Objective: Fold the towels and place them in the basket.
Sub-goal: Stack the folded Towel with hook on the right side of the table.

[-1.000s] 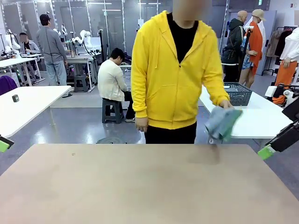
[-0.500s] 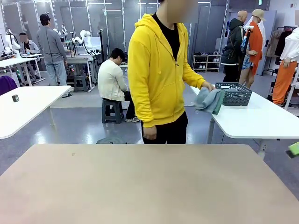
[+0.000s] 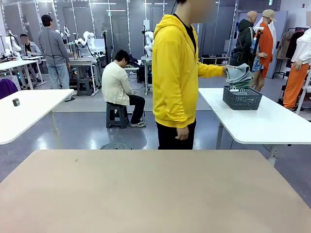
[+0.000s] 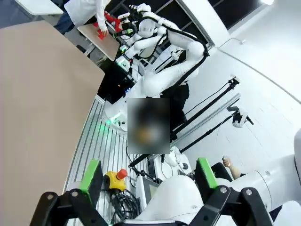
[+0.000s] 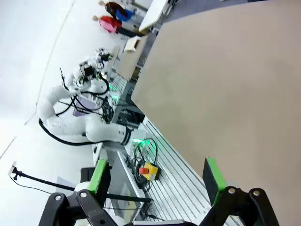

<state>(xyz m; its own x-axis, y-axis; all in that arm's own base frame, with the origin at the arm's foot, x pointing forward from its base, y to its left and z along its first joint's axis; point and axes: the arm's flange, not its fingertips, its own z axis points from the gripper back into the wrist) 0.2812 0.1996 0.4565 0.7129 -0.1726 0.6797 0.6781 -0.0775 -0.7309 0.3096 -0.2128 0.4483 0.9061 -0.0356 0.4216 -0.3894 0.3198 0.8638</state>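
A person in a yellow hoodie (image 3: 176,73) stands past the far edge of my table, turned to the right. One hand holds the bunched towels (image 3: 239,74), pale grey-blue with some green, just above the dark grey lattice basket (image 3: 242,97). The basket stands on a white side table (image 3: 272,126) behind my table. My left gripper (image 4: 148,174) is open, with nothing between its green pads. My right gripper (image 5: 155,175) is open too, and nothing sits between its fingers.
The beige table (image 3: 146,194) spreads across the front view, and its edge runs along the left wrist view (image 4: 33,94) and the right wrist view (image 5: 225,84). Another white table (image 3: 29,111) stands at the left. A yellow box with a red button (image 5: 148,170) lies below on the robot's base.
The person turned from my table toward the side table and carried the towels from my table's far right edge up over the basket. The green gripper tips left the picture's sides.
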